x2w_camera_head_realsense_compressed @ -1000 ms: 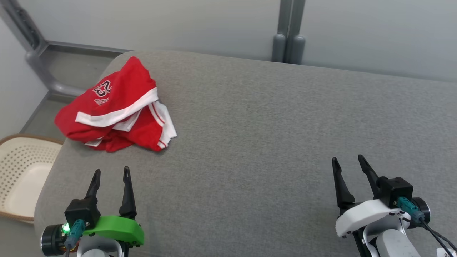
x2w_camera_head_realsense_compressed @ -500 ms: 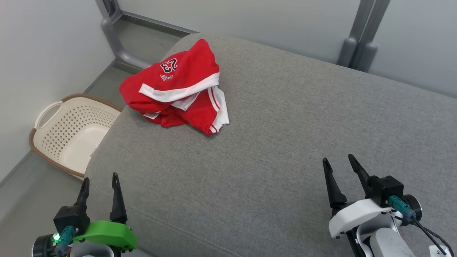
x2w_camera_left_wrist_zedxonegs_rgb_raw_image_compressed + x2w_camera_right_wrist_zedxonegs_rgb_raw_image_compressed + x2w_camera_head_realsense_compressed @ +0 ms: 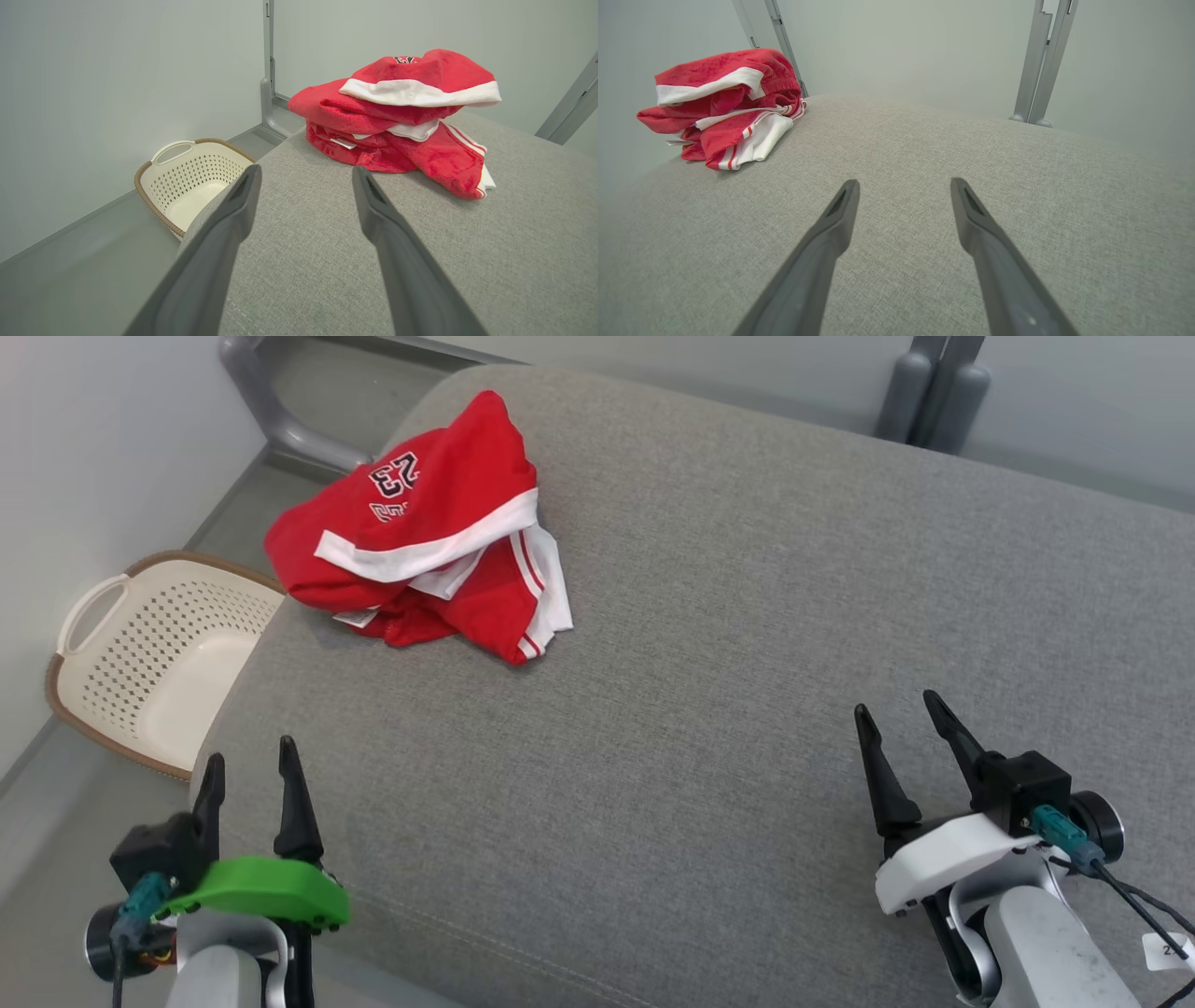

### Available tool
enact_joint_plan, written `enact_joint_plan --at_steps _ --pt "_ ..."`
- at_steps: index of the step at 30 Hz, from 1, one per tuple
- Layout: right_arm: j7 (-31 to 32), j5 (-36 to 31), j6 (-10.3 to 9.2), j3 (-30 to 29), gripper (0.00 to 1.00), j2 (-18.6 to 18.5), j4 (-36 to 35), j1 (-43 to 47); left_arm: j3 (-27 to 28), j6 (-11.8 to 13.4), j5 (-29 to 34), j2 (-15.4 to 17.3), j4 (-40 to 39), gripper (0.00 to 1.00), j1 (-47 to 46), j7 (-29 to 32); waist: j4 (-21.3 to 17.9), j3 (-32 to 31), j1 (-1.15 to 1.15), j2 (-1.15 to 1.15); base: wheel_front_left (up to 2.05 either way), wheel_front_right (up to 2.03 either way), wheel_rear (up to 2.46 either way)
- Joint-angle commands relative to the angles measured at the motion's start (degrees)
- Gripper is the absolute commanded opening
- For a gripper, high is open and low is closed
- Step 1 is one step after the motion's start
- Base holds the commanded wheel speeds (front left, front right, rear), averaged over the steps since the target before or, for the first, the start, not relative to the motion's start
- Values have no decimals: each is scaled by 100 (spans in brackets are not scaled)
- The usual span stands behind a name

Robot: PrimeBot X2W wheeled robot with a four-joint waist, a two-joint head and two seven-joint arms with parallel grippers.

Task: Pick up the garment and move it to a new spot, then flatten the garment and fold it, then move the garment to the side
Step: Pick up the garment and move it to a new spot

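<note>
The garment (image 3: 420,532), red with white stripes, lies bunched near the far left corner of the grey cushion (image 3: 747,663). It is ahead of the left gripper (image 3: 250,751), well apart; the right gripper (image 3: 896,704) is much farther away. Both grippers are wide open, holding nothing. The heap has no clear long side; its white band runs sideways.

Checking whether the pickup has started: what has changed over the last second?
The head camera swung left, bringing the basket further into view. Nothing was grasped. The red garment lies crumpled on the same corner of the grey cushion; the left gripper and right gripper stay open, empty, short of it.
</note>
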Motion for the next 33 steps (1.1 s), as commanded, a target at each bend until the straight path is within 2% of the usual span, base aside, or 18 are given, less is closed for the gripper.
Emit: enact_joint_plan --at_steps 1,7,12,20,26,33 --pt "-17 35 3 34 100 -71 -35 -108 32 -31 -72 24 48 100 -236 -4 -341 415 0 0 0 0 0" --pt "-17 65 2 147 100 -287 -157 -405 170 -89 -115 24 280 100 -982 -3 -674 997 0 0 0 0 0" --pt "-17 84 3 256 100 -414 -267 -577 412 -192 81 40 561 100 -1677 -3 -867 1351 0 0 0 0 0" --pt "-17 122 3 484 100 -383 -393 -808 655 -359 473 460 1121 100 -2670 -2 -1224 1698 0 0 0 0 0" --pt "-16 159 2 532 100 -390 -378 -906 644 -383 618 808 2098 100 -3323 -1 -1494 1866 0 0 0 0 0" --pt "-4 189 0 478 100 -344 -323 -905 667 -144 568 936 3483 100 -3832 174 -1730 1941 0 0 0 0 0"
